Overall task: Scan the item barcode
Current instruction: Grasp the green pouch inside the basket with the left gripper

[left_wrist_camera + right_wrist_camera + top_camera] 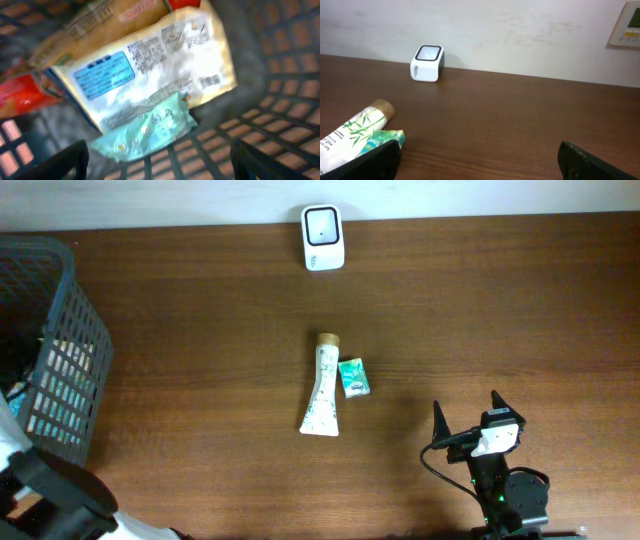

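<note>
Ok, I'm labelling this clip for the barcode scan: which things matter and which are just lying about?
For the job: barcode scanner; bamboo-print tube; small green packet.
Probably just about: basket, holding a white pouch, teal packet and red pack; wall panel.

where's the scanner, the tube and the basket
scanner (323, 237), overhead view, middle of its top face
tube (322, 395), overhead view, middle of its body
basket (72, 370), overhead view, its grid side wall
</note>
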Controlling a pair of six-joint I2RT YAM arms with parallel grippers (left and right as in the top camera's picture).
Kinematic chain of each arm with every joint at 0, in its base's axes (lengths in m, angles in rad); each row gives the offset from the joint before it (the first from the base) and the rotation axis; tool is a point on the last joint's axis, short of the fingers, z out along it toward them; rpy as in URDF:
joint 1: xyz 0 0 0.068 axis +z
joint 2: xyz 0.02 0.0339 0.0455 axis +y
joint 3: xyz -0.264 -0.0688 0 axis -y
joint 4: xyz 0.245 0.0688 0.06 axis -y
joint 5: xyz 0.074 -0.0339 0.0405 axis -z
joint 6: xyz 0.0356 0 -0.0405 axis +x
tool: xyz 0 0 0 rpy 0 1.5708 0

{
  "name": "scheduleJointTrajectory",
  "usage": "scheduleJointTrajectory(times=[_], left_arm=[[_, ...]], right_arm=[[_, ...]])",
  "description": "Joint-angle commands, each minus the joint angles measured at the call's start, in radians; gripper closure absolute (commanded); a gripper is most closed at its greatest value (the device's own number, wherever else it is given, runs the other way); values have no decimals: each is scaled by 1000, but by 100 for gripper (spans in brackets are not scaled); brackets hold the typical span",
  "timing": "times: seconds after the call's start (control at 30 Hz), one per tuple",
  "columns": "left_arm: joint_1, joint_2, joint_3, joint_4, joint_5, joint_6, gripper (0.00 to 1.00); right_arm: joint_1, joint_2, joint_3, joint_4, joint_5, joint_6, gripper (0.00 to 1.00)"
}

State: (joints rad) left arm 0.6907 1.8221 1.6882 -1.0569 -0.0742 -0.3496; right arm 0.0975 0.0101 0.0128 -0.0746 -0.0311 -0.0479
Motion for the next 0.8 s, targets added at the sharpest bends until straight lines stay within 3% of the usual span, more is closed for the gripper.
scheduleJointTrajectory(times=[0.0,0.23,0.33,0.4,0.47,0.53,0.57,0.6,0.77], left_arm=[[22,64,-38,35,45,114,14],[27,224,-59,28,139,274,21],[27,261,-76,32,138,291,20],[27,285,-76,28,137,291,25],[27,298,-78,26,131,291,38],[27,305,-80,27,130,291,76],[27,305,-80,27,130,291,92],[27,305,-79,27,130,291,100],[27,303,-43,-2,130,291,100]], right_arm=[[8,-7,-7,2,-10,7,2],[8,-7,-7,2,-10,7,2],[8,-7,-7,2,-10,7,2],[8,-7,-7,2,-10,7,2],[8,-7,-7,2,-10,7,2],[8,-7,-7,2,-10,7,2],[8,-7,-7,2,-10,7,2],[8,-7,-7,2,-10,7,2],[8,-7,-7,2,-10,7,2]])
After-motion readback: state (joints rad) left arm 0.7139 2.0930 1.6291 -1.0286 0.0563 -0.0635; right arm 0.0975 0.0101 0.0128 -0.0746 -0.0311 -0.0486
